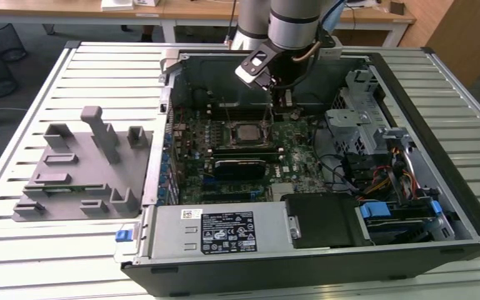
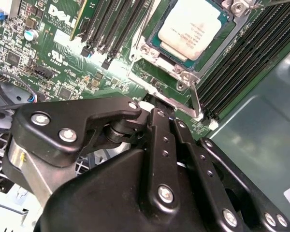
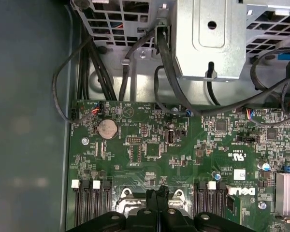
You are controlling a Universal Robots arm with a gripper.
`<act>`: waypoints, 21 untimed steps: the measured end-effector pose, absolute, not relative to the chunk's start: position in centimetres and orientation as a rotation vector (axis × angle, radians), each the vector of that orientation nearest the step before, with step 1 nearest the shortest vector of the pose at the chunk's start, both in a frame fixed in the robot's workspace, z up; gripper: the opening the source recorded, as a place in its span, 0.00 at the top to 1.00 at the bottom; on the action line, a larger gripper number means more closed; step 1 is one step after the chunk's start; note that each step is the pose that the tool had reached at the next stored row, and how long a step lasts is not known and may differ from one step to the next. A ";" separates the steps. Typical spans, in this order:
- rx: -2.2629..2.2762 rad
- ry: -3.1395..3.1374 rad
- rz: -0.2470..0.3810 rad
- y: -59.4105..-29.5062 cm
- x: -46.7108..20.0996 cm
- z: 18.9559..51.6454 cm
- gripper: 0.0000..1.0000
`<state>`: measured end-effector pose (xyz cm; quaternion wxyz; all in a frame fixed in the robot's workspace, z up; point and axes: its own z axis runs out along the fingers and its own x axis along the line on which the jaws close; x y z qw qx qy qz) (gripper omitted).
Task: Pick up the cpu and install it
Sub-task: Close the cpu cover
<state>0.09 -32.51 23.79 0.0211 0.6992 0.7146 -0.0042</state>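
Tabletop: pale slatted surface carrying an open computer case and a grey holder block.
Case: lies on its side with the inside open, filling the middle of the tabletop and reaching towards the edge on the exterior view's right.
Holder block: near the tabletop edge on the exterior view's left, just beside the case.
Motherboard: green, flat on the floor of the case; in the first wrist view it carries a round coin battery, with black cables running above it.
Cpu: lies flat with its silvery top up in the socket frame on the motherboard, between rows of black memory slots; its pale lid is plain in the second wrist view.
Gripper: hangs inside the case, just beside the socket and towards the far edge of the tabletop, not over the cpu.
Fingers: closed against each other in both wrist views, with nothing visible between them; the tips sit low at the rim of the socket frame.
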 end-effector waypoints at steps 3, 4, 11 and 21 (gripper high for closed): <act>2.168 2.215 -0.013 -32.5 -0.1 23.8 0.89; 2.168 2.215 -0.013 -32.5 -0.2 23.8 0.89; 2.168 2.215 -0.013 -32.5 -0.7 23.7 0.89; 2.168 2.215 -0.013 -32.5 -2.0 23.6 0.89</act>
